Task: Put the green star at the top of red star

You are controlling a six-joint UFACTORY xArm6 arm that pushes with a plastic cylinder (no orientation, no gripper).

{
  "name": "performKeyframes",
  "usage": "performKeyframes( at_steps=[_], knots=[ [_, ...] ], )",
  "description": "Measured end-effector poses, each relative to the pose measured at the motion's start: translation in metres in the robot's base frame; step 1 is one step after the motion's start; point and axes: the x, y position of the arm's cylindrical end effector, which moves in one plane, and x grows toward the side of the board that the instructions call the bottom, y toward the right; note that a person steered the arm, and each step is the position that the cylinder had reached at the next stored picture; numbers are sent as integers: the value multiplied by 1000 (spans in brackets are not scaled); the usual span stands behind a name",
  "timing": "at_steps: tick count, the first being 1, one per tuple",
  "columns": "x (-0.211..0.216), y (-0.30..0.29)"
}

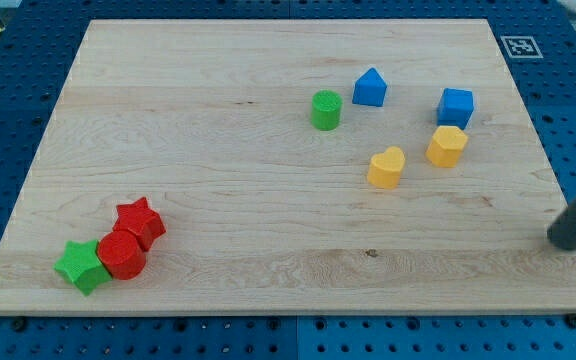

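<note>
While my tip rests far right, holding nothing, green star touches red cylinder beside red star.

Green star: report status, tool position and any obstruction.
Tool: my tip at view's right edge, far from all blocks. Green star lower left, touching red cylinder. Red star just beyond; cylinder sits between them.

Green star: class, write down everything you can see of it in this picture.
The green star is a small, matte block, plastic by its look, lying flat on the wooden board near the view's bottom-left corner. Its right side touches the red cylinder; the red star lies beyond that, up-right. My tip is far off at the view's right.
</note>
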Motion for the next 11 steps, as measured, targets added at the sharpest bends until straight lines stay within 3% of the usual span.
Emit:
performKeyframes(
  at_steps=[1,2,8,11],
  knots=[
    [38,-36],
    [39,-61],
    [39,-465],
    [34,-496]
  ],
)
